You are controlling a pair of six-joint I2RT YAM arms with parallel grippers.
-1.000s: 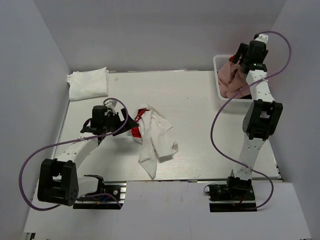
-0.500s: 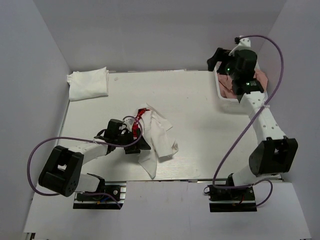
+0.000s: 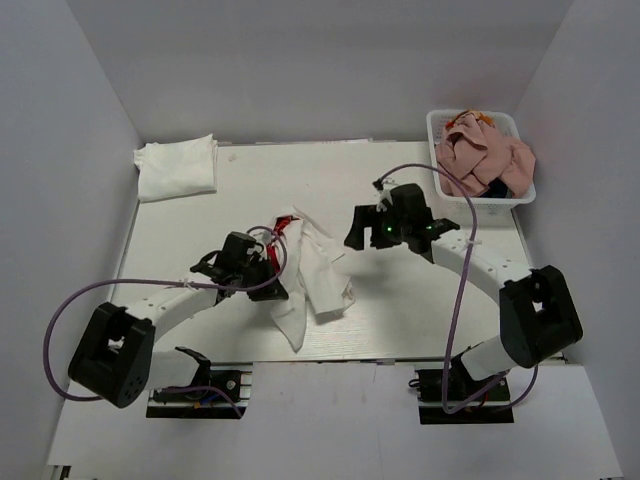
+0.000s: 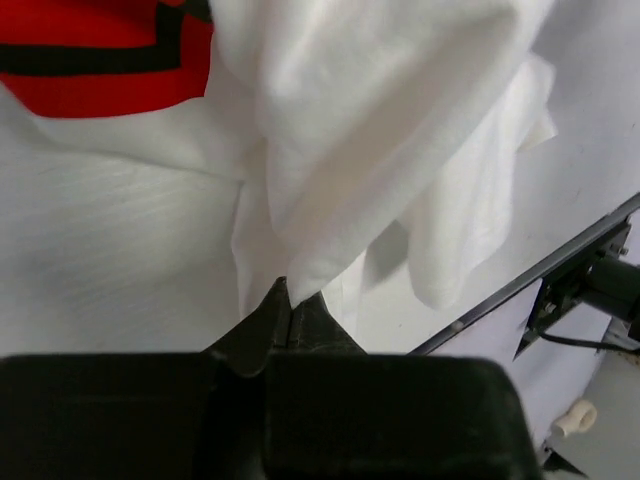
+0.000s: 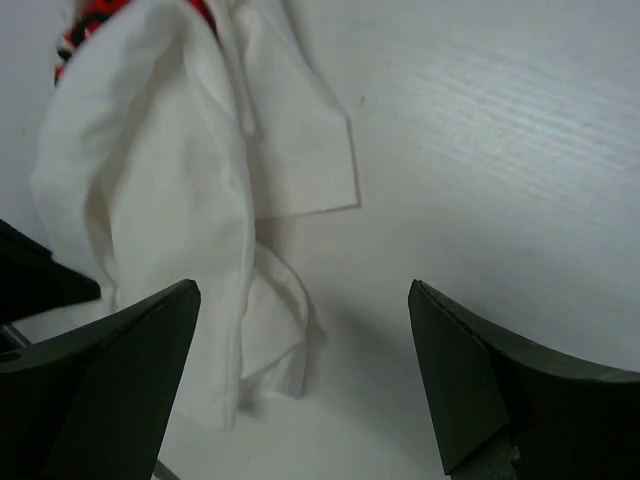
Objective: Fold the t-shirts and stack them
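A crumpled white t-shirt (image 3: 318, 268) with a red print (image 3: 272, 262) lies mid-table. My left gripper (image 3: 284, 292) is at its left lower side, shut on a fold of the white cloth (image 4: 300, 262); the red print (image 4: 100, 50) shows beyond it. My right gripper (image 3: 354, 232) hovers just right of the shirt, open, with bare table between its fingers (image 5: 150, 370); the shirt (image 5: 170, 180) lies ahead to its left. A folded white t-shirt (image 3: 177, 167) rests at the back left. A pink t-shirt (image 3: 480, 155) and a bit of navy cloth (image 3: 500, 186) fill the basket.
The white mesh basket (image 3: 437, 122) stands at the back right corner. The table's near edge (image 4: 520, 285) runs close behind the left gripper. Grey walls enclose the table on three sides.
My left gripper moved down along the shirt's left side and shut on its cloth. My right arm swung from the basket to mid-table beside the shirt, still open.
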